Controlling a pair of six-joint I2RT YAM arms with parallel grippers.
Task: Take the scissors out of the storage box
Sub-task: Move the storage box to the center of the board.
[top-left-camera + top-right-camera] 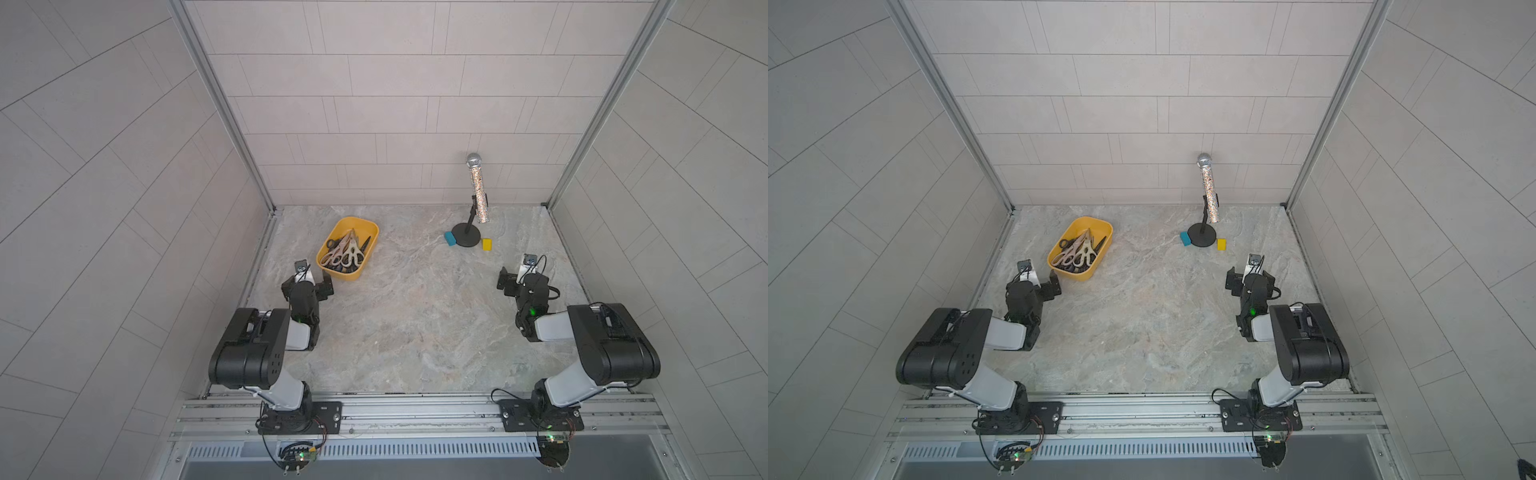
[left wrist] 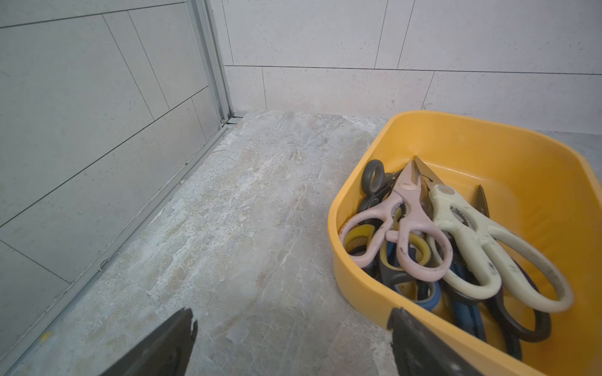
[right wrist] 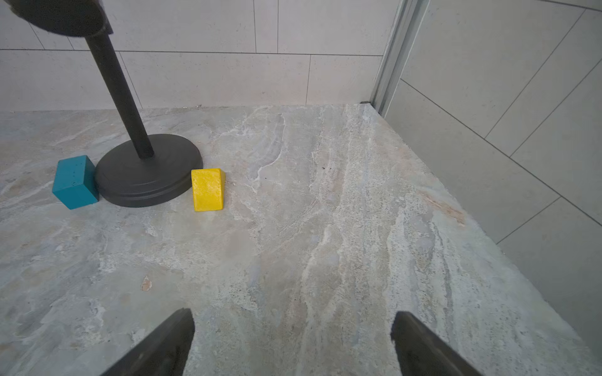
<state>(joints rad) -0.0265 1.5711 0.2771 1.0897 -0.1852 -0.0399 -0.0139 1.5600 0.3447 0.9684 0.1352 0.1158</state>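
The storage box (image 1: 354, 224) (image 1: 1089, 224) is a shallow yellow tub at the table's far left, seen in both top views. Several scissors (image 1: 345, 254) (image 1: 1077, 254) lie piled inside it. In the left wrist view pale pink shears (image 2: 413, 224) and cream shears (image 2: 482, 247) lie on top of black, blue and yellow-handled pairs. My left gripper (image 1: 307, 284) (image 2: 293, 315) hovers open just in front of the box's near end, one finger overlapping the box's rim (image 2: 488, 128), with nothing between its jaws. My right gripper (image 1: 521, 278) (image 3: 293, 315) stands open over bare table at the right, far from the box.
A glittery microphone (image 1: 477, 191) leans on a black stand with a round base (image 1: 467, 240) (image 3: 146, 175) at the back right. A blue block (image 1: 450, 239) (image 3: 75, 182) and a small yellow block (image 1: 486, 244) (image 3: 208, 188) flank the base. Tiled walls enclose three sides.
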